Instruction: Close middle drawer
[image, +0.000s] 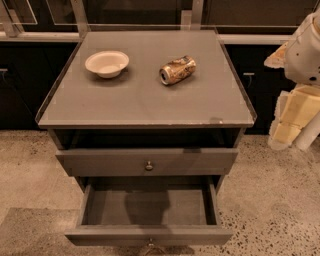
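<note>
Below the tabletop's (145, 100) front edge, middle drawer (149, 234) juts out, panel running left-right; our hand (292, 120) sits off the right edge, above-right of it, grip fully open.

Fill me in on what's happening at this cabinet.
A one-armed robot is meant to close the middle drawer, which is pulled far out and looks empty. Its pincer hangs off to the right of the cabinet, touching nothing. The drawer above is out only slightly. A bowl and a tipped can sit on top.
</note>
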